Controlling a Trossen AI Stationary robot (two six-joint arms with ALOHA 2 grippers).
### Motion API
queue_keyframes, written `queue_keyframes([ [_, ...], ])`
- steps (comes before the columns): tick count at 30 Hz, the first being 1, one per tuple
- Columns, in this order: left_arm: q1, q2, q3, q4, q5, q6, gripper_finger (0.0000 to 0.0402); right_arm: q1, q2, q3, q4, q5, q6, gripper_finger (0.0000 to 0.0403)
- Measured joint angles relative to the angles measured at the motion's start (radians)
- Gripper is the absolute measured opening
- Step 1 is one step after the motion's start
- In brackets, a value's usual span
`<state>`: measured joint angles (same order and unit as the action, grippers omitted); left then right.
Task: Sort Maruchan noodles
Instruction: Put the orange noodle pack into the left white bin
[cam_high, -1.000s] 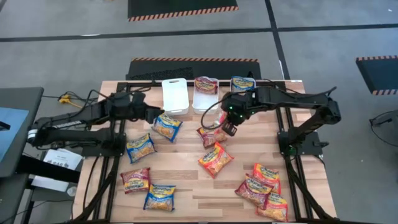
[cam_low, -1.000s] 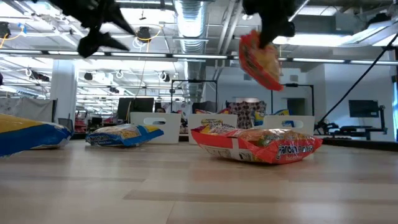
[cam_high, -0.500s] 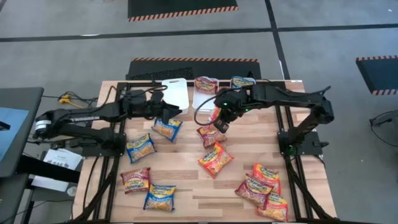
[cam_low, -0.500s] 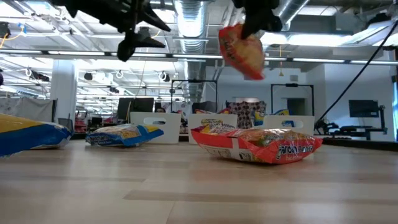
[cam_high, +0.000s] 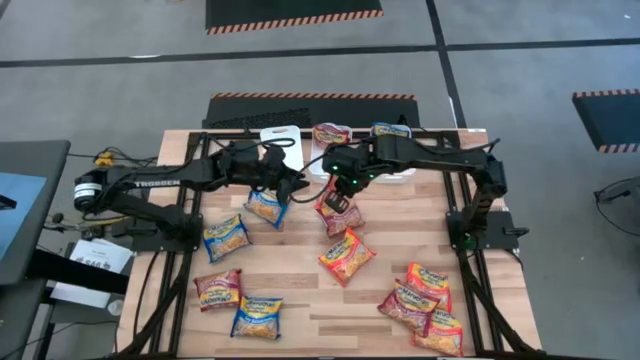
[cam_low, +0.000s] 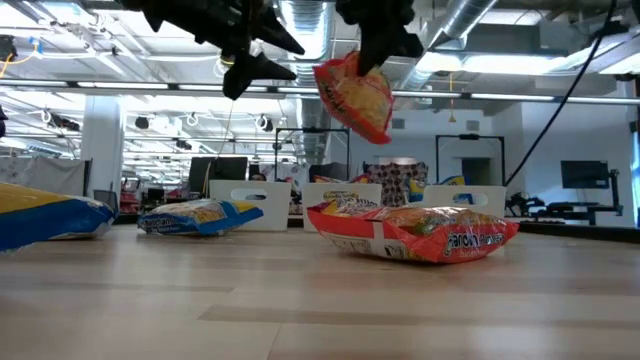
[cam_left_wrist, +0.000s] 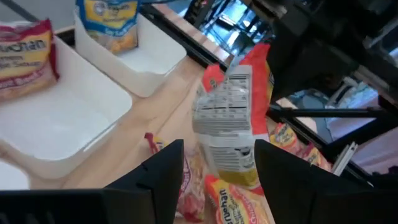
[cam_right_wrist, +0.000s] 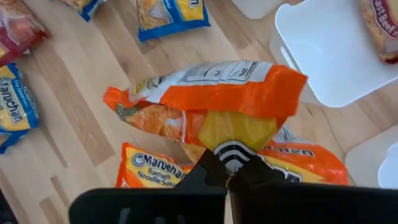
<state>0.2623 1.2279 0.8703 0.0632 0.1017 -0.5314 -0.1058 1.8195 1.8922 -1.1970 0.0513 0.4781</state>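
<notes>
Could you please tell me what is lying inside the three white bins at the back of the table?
The middle bin holds a maroon packet, the right bin a blue packet. The left bin looks empty, partly covered by the left arm.

Both arms are showing up matte black from above, built of slim tubular links with chunkier joint housings. The left arm is wearing white TROSSEN lettering along its forearm link and a round silvery cap at its elbow joint. The right arm is glowing with a small green light near its wrist, black cables looping alongside. Up close, the left gripper's fingers are looking flat, angular and dark.
</notes>
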Motion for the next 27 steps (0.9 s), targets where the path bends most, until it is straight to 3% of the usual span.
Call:
queue_keyframes([
  [10,-0.008,0.037,-0.001,0.007,0.023,0.028,0.0183,-0.016,0.103,0.106,-0.039,0.001,-0.034,0.0007],
  [27,-0.008,0.035,-0.001,0.001,0.002,0.083,0.0183,-0.028,0.101,0.111,0.047,0.0,-0.013,0.0007],
])
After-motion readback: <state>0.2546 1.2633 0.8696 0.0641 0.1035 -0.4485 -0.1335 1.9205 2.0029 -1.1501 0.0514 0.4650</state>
